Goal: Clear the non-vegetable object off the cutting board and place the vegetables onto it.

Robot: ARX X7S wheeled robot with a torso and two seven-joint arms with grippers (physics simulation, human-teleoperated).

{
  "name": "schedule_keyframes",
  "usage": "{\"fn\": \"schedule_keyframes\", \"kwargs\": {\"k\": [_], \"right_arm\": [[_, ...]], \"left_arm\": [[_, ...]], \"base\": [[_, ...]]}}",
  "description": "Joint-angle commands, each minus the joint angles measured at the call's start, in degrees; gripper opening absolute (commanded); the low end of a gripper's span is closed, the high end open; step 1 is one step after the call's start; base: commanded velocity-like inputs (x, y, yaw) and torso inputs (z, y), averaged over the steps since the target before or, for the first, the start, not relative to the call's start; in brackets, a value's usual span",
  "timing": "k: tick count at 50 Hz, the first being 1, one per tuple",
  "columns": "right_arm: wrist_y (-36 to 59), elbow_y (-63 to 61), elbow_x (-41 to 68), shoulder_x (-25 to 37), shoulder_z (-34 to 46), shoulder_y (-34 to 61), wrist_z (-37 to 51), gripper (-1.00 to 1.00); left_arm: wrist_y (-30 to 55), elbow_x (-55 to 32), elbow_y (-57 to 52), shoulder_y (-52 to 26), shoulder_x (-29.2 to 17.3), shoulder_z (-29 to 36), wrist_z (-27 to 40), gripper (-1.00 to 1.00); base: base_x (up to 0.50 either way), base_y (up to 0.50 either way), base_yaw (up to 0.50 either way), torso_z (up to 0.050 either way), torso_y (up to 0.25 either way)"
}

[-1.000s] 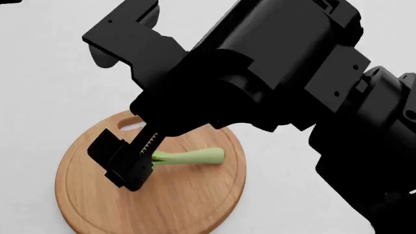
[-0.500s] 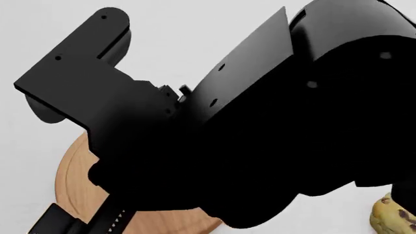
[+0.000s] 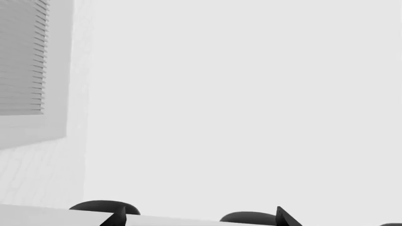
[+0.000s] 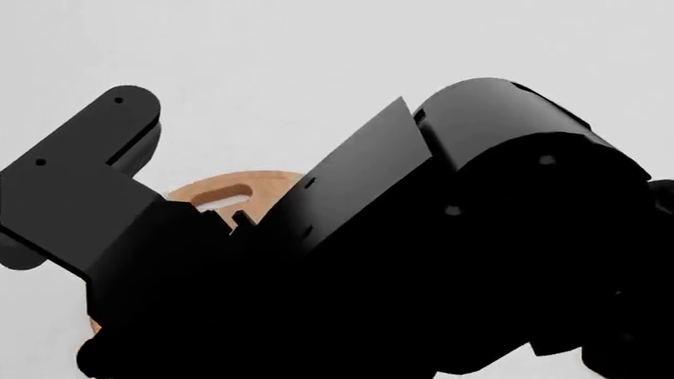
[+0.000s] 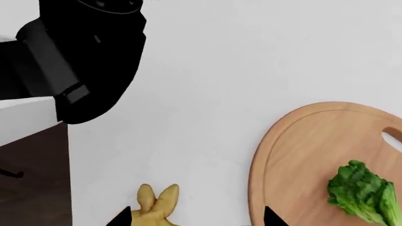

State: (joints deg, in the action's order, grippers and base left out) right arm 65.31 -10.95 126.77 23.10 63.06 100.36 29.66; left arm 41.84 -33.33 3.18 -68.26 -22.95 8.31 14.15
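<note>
Your cutting board (image 5: pixel 301 155) lies flat on a plain white table (image 5: pixel 201 94), a round piece of light wood with a groove running just inside its rim and an oval handle slot near the edge. On it rests the broccoli, frilly and bright; its stalk runs out of the right wrist view. Off the board, on the bare table beside it, sits the ginger root (image 5: pixel 154 203), knobby and yellow-tan, with two stubby lobes pointing up.

From the head camera you see only a sliver of the board and its slot, because the right arm (image 4: pixel 421 260) fills over half the view in black.

The right gripper (image 5: pixel 196 217) shows two dark tips spread apart with nothing between them, the root lying by one tip. The left gripper (image 3: pixel 199 217) is likewise parted and empty, pointed at a pale wall (image 3: pixel 251 94) with a slatted window blind (image 3: pixel 22 56) at one side.
</note>
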Motion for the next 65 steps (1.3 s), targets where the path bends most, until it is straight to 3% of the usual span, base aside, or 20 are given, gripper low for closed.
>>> {"fn": "schedule_keyframes", "kwargs": {"k": [1,65], "right_arm": [[-2.35,-1.3,0.96,-0.88,0.07,-2.92,0.04,1.0],[-3.55,-1.98,-6.3,-0.41,3.1,-13.83,-6.55,1.0]], "left_arm": [[-0.04,-0.08,0.21,-0.31,-0.05,0.08,0.03,1.0],[-0.88,-0.09,0.61,0.15,-0.26,0.73,0.66,1.0]], "base": [[0.0,0.0,0.0,0.0,0.0],[0.0,0.0,0.0,0.0,0.0]]}}
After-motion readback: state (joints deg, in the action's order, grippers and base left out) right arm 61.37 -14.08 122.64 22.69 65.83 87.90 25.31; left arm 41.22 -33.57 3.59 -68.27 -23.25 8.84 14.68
